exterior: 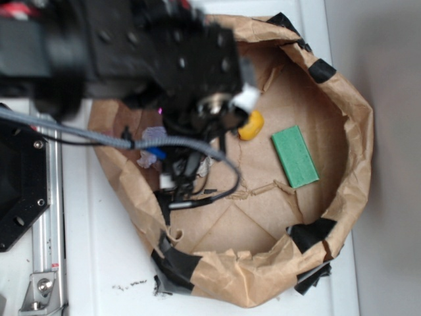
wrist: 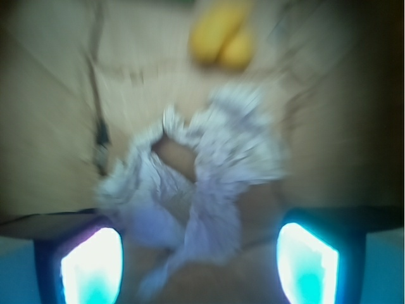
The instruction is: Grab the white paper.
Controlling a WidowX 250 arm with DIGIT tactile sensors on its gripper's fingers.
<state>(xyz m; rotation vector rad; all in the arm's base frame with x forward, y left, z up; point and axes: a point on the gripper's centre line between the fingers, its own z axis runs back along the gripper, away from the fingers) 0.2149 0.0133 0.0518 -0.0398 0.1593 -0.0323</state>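
The white paper (wrist: 202, 183) is a wrinkly off-white wad lying on the brown paper floor. In the wrist view it fills the middle and reaches down between my two fingers, without touching either pad. In the exterior view only bits of the white paper (exterior: 152, 138) show under the arm, at the left inside the brown paper enclosure. My gripper (wrist: 199, 263) is open, its glowing pads (wrist: 92, 269) wide apart on either side of the wad. In the exterior view the gripper (exterior: 181, 174) is mostly hidden by the arm and cables.
A yellow duck toy (exterior: 251, 125) lies near the middle, also at the top of the wrist view (wrist: 221, 41). A green block (exterior: 295, 157) lies to the right. The brown paper wall with black tape (exterior: 342, 197) rings the area. A metal rail (exterior: 46, 230) runs on the left.
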